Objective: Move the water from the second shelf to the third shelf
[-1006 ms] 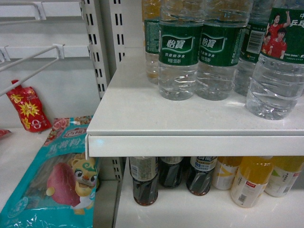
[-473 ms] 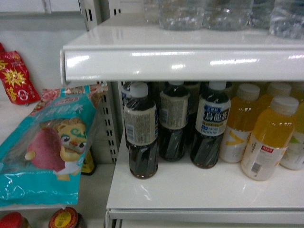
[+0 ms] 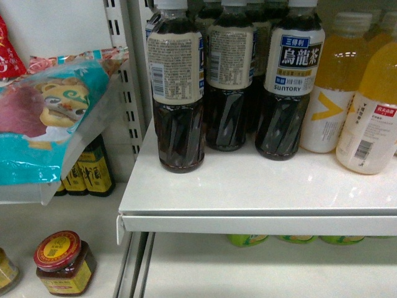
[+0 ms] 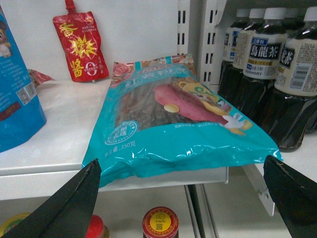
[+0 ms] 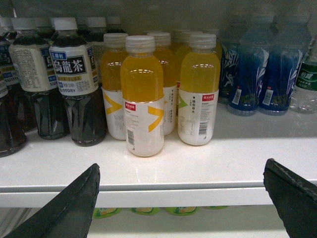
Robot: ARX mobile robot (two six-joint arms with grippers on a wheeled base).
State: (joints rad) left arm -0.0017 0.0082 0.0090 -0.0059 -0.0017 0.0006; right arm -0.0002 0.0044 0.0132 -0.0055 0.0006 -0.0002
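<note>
Left gripper is level before the teal snack bag, jaws wide apart and empty. Right gripper is level facing the yellow drink bottles, equally spread, gripping nothing. At far right, partly cropped, the water stands upright, long axis vertical.

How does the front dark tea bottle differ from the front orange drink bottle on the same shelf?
The dark tea bottle holds near-black liquid; the orange drink bottle holds bright orange liquid. The tea bottle's label is cream and blue with large Chinese characters, while the orange bottle wears a white wrap with an orange chevron. The tea bottle stands taller. Both stand upright, have white caps, and look sealed.
</note>
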